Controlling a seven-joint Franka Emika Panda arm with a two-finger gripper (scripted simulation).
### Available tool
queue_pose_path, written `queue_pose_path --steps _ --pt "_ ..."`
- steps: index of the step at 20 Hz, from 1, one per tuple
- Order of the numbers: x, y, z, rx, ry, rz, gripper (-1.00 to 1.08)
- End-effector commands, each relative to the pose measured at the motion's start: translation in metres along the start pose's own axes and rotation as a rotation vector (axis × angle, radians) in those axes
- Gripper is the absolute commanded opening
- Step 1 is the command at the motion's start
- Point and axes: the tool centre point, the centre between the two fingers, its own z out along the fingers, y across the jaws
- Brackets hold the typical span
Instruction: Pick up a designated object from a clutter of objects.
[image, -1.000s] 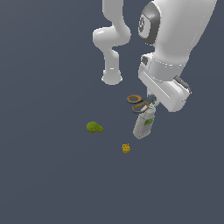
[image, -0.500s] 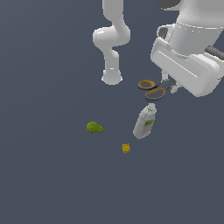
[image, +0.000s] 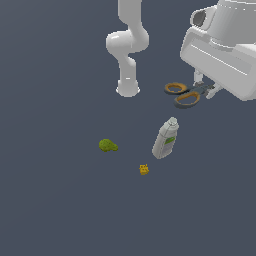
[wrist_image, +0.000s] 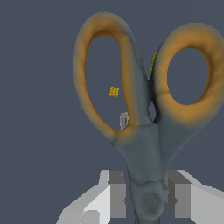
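The scissors (image: 184, 93) are up in the air, held by the gripper (image: 205, 90) at the upper part of the exterior view's right, well apart from the other things on the dark floor (image: 60, 200). The two orange-brown handle loops point toward the exterior view's left, and the grey part near the pivot goes in between the fingers. In the wrist view the scissors (wrist_image: 146, 109) fill most of the picture, with the loops close to the camera and the grey neck between the two pale fingers (wrist_image: 116, 190), which press on it from both sides; so the gripper (wrist_image: 146, 194) is pinching the scissors just by the pivot. The blades cannot be seen well. Below the scissors, the grey-white bottle (image: 166, 139) with a green label lies on the floor, its cap pointing up toward them. Near the bottle's lower end sits the small yellow block (image: 144, 169). The green blob (image: 107, 145) lies further to the exterior view's left. The white arm base (image: 128, 50) stands behind, near the top of the exterior view.
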Motion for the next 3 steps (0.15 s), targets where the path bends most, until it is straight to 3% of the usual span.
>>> queue_pose_path --steps 1,3 --pt "-0.0005 -0.0014 -0.0033 0.0 0.0 0.0 -1.0" --pt "-0.0005 -0.0017 -0.0038 0.0 0.0 0.0 -1.0"
